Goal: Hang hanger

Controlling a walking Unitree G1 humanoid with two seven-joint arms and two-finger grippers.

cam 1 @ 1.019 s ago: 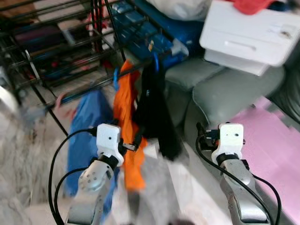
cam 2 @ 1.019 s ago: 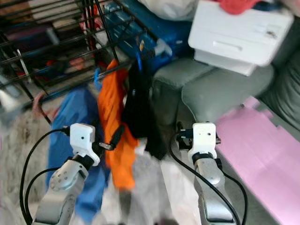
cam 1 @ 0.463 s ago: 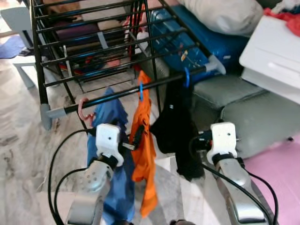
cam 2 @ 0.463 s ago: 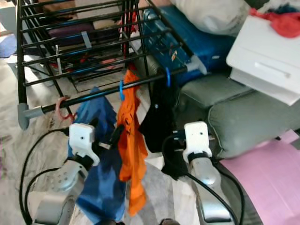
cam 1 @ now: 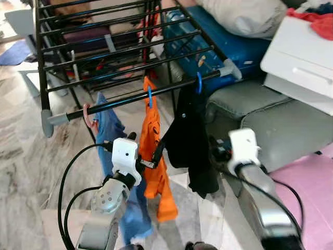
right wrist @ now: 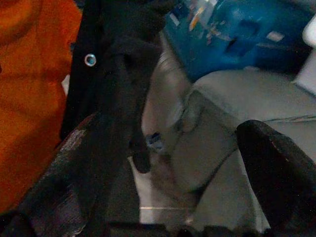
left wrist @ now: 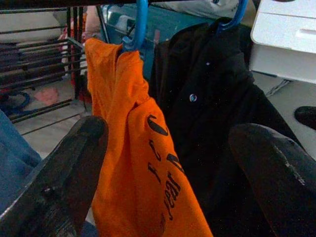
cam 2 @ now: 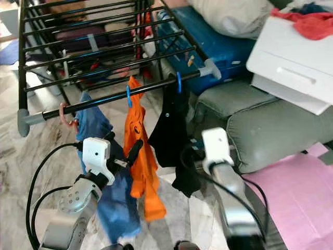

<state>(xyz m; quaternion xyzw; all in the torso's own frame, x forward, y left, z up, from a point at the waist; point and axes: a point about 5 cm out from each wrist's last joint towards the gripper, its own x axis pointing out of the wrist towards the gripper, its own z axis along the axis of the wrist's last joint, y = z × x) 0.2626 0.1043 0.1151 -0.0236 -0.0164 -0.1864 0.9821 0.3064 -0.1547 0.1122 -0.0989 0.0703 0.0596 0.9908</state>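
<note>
The orange shirt (cam 1: 154,156) hangs by its blue hanger (cam 1: 150,97) from the rail (cam 1: 140,97), straight ahead of the left gripper (left wrist: 163,163), nearer than the right gripper (right wrist: 173,173); both jaws spread, empty.

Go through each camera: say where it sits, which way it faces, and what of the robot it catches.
Left and right eye views: on the head, looking forward and down at the drying rack; both silver arms show.
Left wrist view: along the open left gripper at the orange shirt.
Right wrist view: along the open right gripper at the black garment.
Shared: orange shirt and black garment.
</note>
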